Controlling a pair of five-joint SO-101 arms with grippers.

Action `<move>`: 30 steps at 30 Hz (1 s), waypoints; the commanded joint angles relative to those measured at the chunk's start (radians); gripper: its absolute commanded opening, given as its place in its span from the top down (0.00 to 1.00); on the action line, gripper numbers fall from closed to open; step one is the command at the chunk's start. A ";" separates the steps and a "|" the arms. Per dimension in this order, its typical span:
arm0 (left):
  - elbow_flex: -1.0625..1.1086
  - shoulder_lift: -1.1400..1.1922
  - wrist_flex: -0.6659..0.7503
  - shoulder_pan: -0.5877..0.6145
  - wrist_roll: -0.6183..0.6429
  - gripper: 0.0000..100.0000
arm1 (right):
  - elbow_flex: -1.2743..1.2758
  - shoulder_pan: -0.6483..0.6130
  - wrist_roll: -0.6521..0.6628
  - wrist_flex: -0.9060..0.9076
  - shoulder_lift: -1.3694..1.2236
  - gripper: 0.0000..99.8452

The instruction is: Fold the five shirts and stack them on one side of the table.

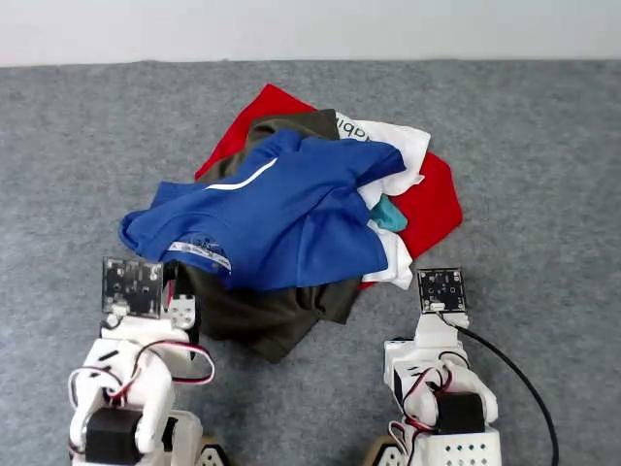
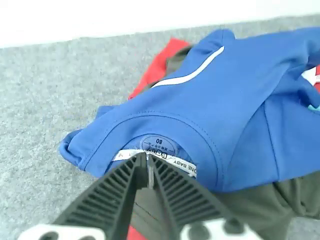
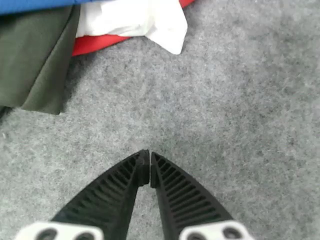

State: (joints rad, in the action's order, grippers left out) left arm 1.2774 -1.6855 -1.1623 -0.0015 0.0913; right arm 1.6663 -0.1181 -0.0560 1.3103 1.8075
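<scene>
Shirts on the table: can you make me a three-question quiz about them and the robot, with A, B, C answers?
1. Which shirt lies on top? A red, B blue, C white.
2. What colour is the table? A green, B grey, C yellow.
3. The right gripper is: A shut and empty, B wide open, C squeezing a shirt.

Answers: 1 B, the blue shirt covers the others. 2 B, grey shows all around the heap. 3 A, its fingers meet over bare table.

I see a table (image 1: pixel 543 146) covered in grey, felt-like carpet. A plain white wall (image 1: pixel 310 29) runs along its far edge. Lighting is even, without hard shadows.
</scene>
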 commanded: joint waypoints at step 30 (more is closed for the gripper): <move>-1.409 1.797 -0.531 -0.296 -0.278 0.64 | 0.017 -0.002 -0.005 -0.007 0.004 0.99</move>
State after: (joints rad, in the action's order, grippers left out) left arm -0.0698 0.0729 -1.6855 -0.2685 -0.1726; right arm 1.6663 -0.1181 -0.0560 1.3103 1.8075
